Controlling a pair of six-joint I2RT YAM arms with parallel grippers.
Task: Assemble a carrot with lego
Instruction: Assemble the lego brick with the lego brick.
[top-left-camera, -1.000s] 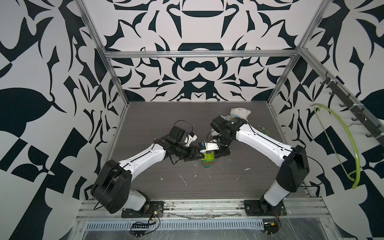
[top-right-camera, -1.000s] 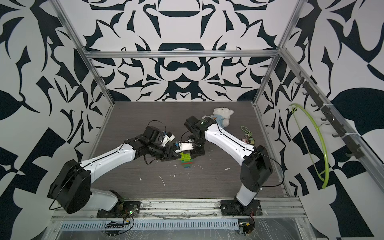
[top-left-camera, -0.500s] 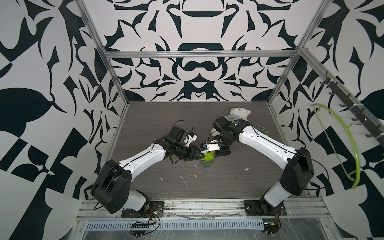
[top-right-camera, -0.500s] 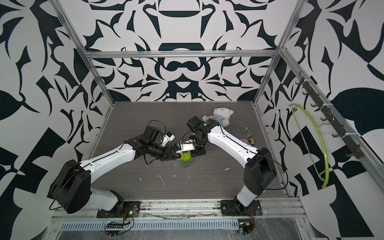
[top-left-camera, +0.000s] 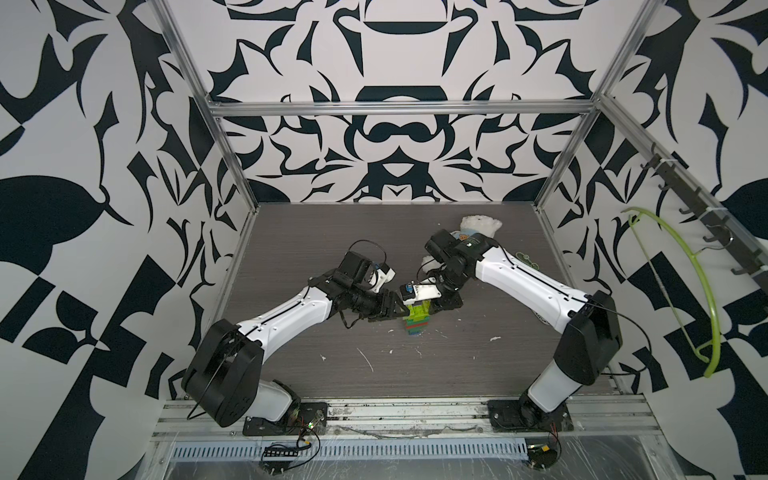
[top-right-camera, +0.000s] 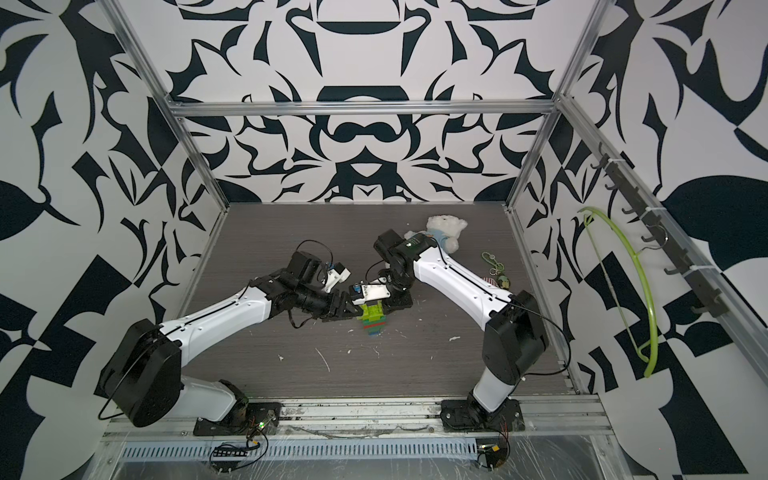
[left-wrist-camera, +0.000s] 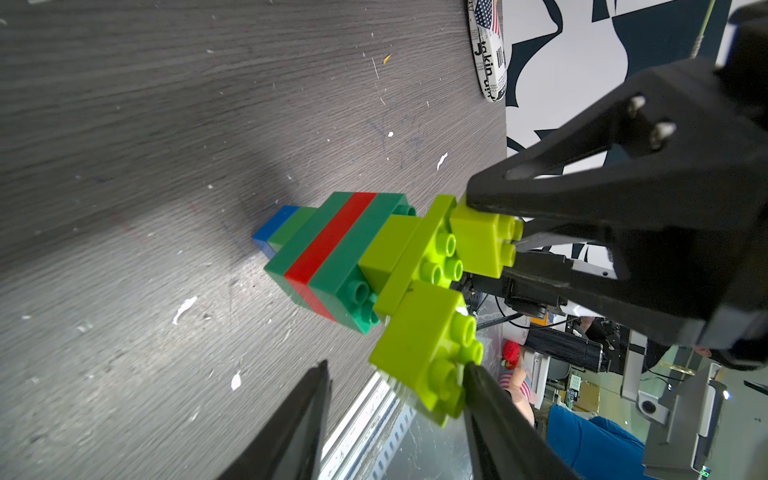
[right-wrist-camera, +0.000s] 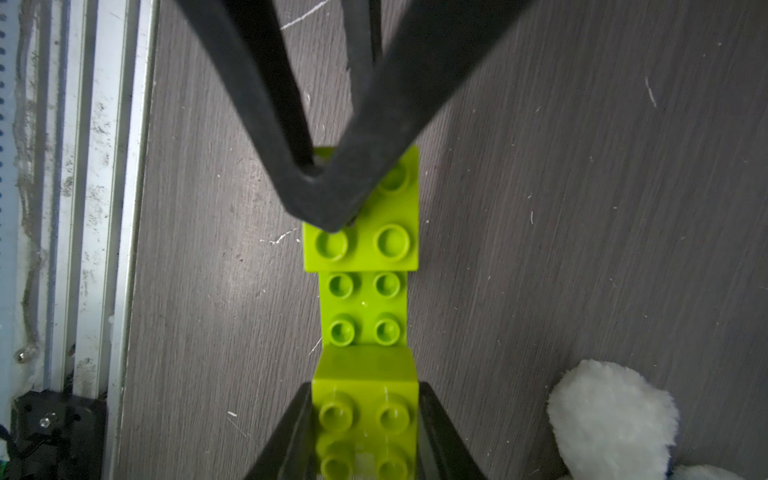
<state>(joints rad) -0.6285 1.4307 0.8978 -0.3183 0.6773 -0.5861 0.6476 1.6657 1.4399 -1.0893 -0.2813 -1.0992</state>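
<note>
The carrot (top-left-camera: 417, 325) (top-right-camera: 372, 322) stands upright mid-table on its blue tip, with dark green layers, a red band (left-wrist-camera: 328, 257) and a lime plate carrying two lime bricks. My right gripper (right-wrist-camera: 365, 388) (top-left-camera: 432, 305) is shut on one top lime brick (right-wrist-camera: 365, 411) (left-wrist-camera: 482, 243), a finger against each side. My left gripper (left-wrist-camera: 395, 368) (top-left-camera: 392, 309) comes in from the left with its jaws apart. One of its fingers (left-wrist-camera: 490, 407) (right-wrist-camera: 328, 195) rests on the studs of the other lime brick (left-wrist-camera: 419, 353). The other finger (left-wrist-camera: 307, 415) stays clear of the stack.
A white teddy bear (top-left-camera: 480, 224) (right-wrist-camera: 611, 415) lies at the back right behind the right arm. Small trinkets (top-right-camera: 492, 262) and a printed disc (left-wrist-camera: 488, 50) lie near the right wall. The metal rail (top-left-camera: 374, 411) runs along the front edge. White flecks dot the tabletop.
The right arm's elbow shifts slightly. The carrot and both grippers stay where they were.
</note>
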